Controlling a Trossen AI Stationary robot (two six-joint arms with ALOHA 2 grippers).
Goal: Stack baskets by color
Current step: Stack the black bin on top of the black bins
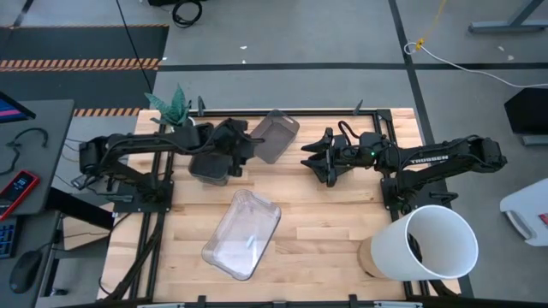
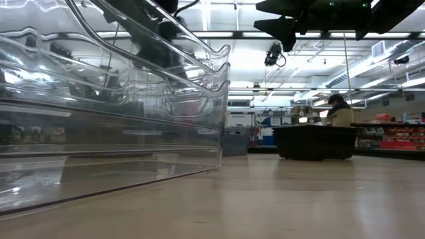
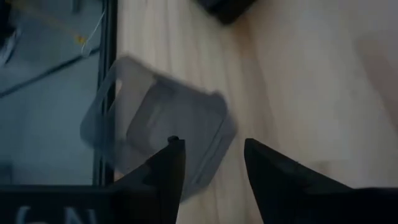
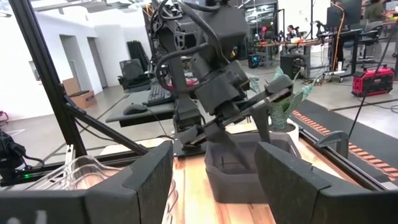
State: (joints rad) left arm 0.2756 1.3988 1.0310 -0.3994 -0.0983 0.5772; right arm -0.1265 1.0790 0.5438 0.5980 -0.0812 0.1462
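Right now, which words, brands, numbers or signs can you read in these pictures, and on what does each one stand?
"TROSSEN": white letters on the right arm, high view.
Large letters at the edge of the left wrist view: cut off, unreadable.
Shelf goods in the room behind, low view: too small to read.

High view looks straight down on the tabletop (image 1: 325,214); low view sits level, close against the clear baskets (image 2: 113,126) both share.

Two dark, matte black jointed arms. Right arm (image 1: 445,158) carries white lettering and a small green light; black cable loops above its wrist. Fingers (image 3: 168,171) flat, black.
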